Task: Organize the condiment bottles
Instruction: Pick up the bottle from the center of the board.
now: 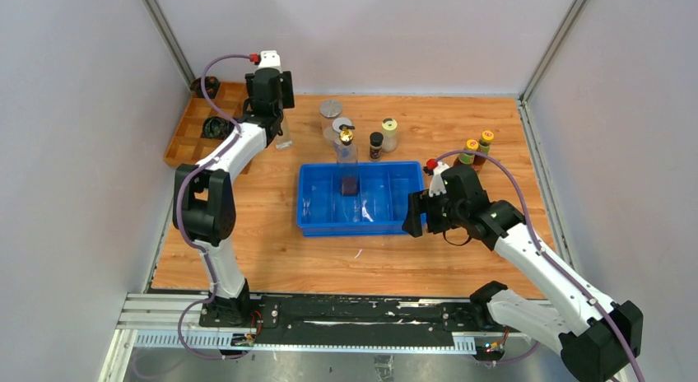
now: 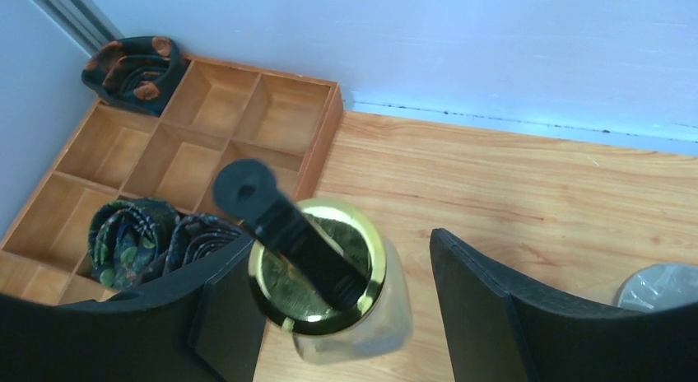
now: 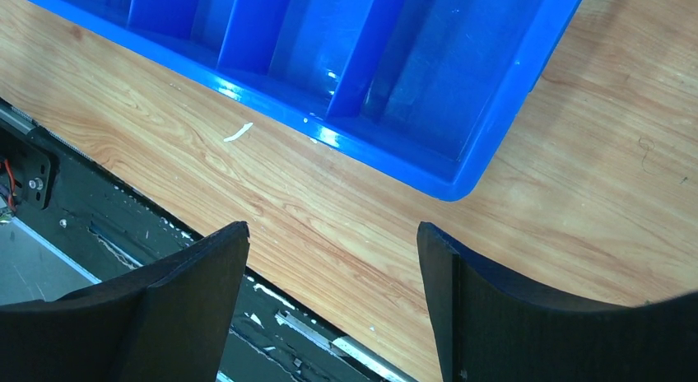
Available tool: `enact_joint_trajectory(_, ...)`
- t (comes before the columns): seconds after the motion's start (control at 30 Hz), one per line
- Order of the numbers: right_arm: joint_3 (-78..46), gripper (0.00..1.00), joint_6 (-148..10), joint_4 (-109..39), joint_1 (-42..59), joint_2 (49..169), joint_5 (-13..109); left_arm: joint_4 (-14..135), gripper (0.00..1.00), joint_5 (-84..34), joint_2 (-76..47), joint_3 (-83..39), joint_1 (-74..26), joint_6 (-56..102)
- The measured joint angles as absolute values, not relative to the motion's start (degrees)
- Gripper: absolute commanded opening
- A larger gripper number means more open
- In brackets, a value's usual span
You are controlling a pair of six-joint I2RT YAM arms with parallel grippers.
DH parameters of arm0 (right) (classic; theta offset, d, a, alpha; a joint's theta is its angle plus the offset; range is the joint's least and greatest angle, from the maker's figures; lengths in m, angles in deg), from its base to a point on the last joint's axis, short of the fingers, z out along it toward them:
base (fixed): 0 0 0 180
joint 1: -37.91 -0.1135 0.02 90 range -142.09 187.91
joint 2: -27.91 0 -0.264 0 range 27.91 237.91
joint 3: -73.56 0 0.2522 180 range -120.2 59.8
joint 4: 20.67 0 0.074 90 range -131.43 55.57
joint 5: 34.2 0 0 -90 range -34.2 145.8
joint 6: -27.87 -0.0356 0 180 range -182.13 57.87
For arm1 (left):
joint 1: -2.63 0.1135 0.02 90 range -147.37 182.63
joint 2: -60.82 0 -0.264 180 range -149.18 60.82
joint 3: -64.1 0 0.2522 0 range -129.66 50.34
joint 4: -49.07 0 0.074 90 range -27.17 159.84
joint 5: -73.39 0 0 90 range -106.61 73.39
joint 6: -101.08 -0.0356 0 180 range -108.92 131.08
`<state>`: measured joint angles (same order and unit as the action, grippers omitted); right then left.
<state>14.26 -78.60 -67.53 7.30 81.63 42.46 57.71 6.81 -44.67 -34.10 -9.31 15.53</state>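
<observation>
pickup step: left gripper (image 2: 342,277) straddles the gold-collared clear bottle (image 2: 319,271), jaws apart, not yet clamped; next it should close squarely. right gripper (image 3: 333,271) gapes empty.

Left wrist view: gold-spouted bottle (image 2: 317,263) has its body partly hidden under its collar; silver-lidded jar (image 2: 663,286) is cropped by the right edge. Top view: yellow-capped bottles (image 1: 471,151) carry labels too small to read.

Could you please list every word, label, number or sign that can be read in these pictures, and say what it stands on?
No text can be read in any view.
On the two yellow-capped sauce bottles: coloured labels, too small to read.
On the small black-capped bottle: any label is too small to read.
On the gold-capped bottle: no writing shows on its top.
On the blue bin: no markings show.
</observation>
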Motion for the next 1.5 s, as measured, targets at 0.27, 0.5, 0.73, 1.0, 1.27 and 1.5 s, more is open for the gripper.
enact_joint_trajectory(0.27, 14.3, 0.80, -78.6, -67.1, 7.3, 81.8, 42.4, 57.4, 0.66, 8.2, -47.6, -36.3, -9.2, 15.7)
enact_joint_trajectory(0.5, 15.2, 0.80, -78.6, -66.3, 7.3, 81.8, 42.3, 57.0, 0.35, 11.2, -48.1, -37.1, -9.2, 17.7)
enact_joint_trajectory(0.73, 15.4, 0.80, -78.6, -65.7, 7.3, 81.7, 42.1, 57.8, 0.29, 13.0, -47.9, -37.4, -9.1, 18.7)
enact_joint_trajectory(1.0, 16.0, 0.80, -78.9, -65.5, 7.3, 80.3, 41.8, 60.6, 0.27, 13.7, -43.0, -32.8, -9.3, 20.2)
enact_joint_trajectory(1.27, 16.0, 0.80, -79.8, -65.4, 7.3, 77.9, 41.5, 70.3, 0.27, 15.1, -33.5, -29.0, -10.7, 22.1)
enact_joint_trajectory(1.5, 16.1, 0.80, -80.7, -65.4, 7.3, 75.2, 41.2, 80.4, 0.28, 16.6, -19.3, -28.3, -15.9, 24.4)
